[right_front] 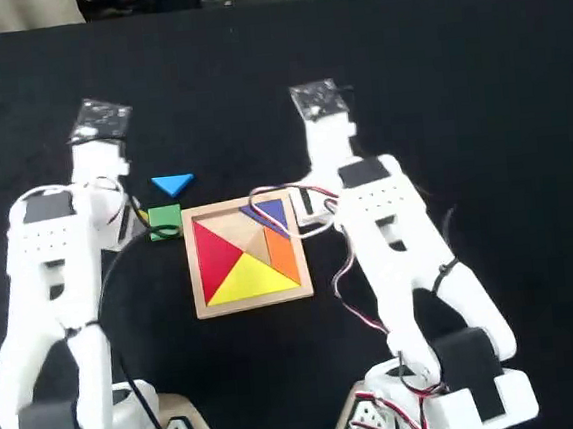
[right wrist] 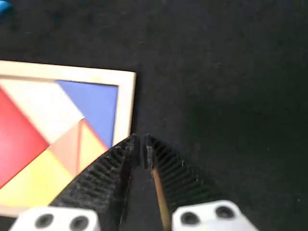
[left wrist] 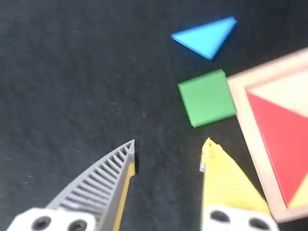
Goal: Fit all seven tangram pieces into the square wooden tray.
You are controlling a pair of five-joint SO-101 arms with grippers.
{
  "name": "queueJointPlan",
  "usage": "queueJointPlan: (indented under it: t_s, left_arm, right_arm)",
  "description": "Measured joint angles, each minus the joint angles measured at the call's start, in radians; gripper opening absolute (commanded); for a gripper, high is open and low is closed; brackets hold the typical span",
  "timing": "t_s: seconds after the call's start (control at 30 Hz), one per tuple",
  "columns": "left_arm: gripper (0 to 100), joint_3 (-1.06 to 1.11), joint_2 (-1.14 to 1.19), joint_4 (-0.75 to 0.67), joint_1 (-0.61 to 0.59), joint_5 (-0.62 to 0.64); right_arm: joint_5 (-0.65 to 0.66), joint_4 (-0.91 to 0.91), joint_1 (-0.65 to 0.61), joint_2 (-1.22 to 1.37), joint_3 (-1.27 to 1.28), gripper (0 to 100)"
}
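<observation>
Beside tray (right_front: pixel 193 270): green square (right_front: pixel 165 221), blue triangle (right_front: pixel 173 185) lying loose; left claw (left wrist: pixel 168 149) hovering apart, right claw (right wrist: pixel 143 144) together; square pickup likely next.

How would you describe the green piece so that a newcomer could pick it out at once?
Find the square wooden tray mid-table. Just outside its far corner, toward the blue triangle, lies the green piece. Of the two loose pieces, it alone is square.
</observation>
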Motion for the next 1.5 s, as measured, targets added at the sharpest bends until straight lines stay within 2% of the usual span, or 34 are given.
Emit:
queueJointPlan:
  t_s: [0.1, 0.17, 0.3, 0.4, 0.63, 0.83, 1.03, 1.2, 1.5]
  left_arm:
    - [20, -0.023, 0.126, 0.020, 0.041, 0.025]
    - [18, -0.029, 0.213, 0.002, 0.072, 0.124]
    - [18, -0.031, 0.313, -0.107, 0.117, 0.405]
    - [18, -0.031, 0.333, -0.172, 0.149, 0.470]
    - [18, -0.031, 0.351, -0.245, 0.169, 0.483]
    - [19, -0.034, 0.402, -0.321, 0.164, 0.483]
    - [19, -0.068, 0.419, -0.305, 0.152, 0.486]
    - [19, -0.071, 0.419, -0.273, 0.146, 0.420]
    - [19, -0.069, 0.420, -0.236, 0.051, 0.402]
  right_arm:
    - [0.000, -0.052, 0.002, -0.002, 0.034, 3.2]
    - [0.000, -0.063, 0.000, -0.002, 0.038, 3.2]
    - [0.000, -0.069, 0.000, -0.002, 0.043, 3.2]
    - [0.000, -0.069, 0.000, -0.002, 0.043, 3.2]
    - [0.000, -0.069, 0.000, -0.002, 0.043, 3.2]
    - [0.052, -0.069, 0.000, -0.002, 0.043, 3.2]
    - [0.055, -0.069, 0.000, -0.002, 0.043, 3.2]
    - [0.055, -0.069, 0.000, -0.002, 0.043, 3.2]
    - [0.055, -0.069, 0.000, -0.002, 0.043, 3.2]
